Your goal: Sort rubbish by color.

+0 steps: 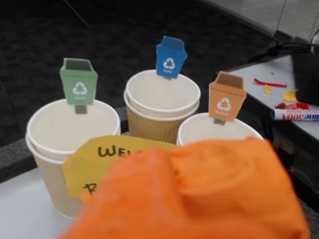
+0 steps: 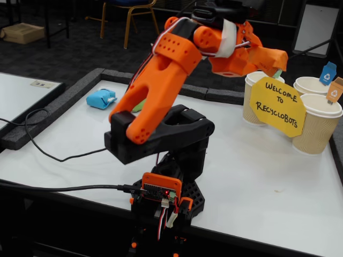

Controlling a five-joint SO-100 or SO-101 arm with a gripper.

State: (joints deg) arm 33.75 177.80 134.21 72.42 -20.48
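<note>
The light blue wad (image 2: pixel 101 99) lies on the white table at the far left in the fixed view. A light green bit (image 2: pixel 138 106), likely the green wad, shows just behind the arm and is mostly hidden. My orange gripper (image 2: pixel 276 59) hangs above the left paper cup (image 2: pixel 256 99), apart from the blue and green wads. In the wrist view the blurred orange mass at the bottom is an orange wad held in the gripper. The green-tagged cup (image 1: pixel 70 124), the blue-tagged cup (image 1: pixel 159 94) and the orange-tagged cup (image 1: pixel 204 130) look empty. The jaws are nearly closed, on the orange wad.
The yellow "Welcome to Recyclobots" sign (image 2: pixel 276 104) leans against the cups and also shows in the wrist view (image 1: pixel 99 159). A marker pen (image 1: pixel 296 115) and coloured scraps (image 1: pixel 271 83) lie on a side table. A black cable (image 2: pixel 59 158) crosses the table's left part.
</note>
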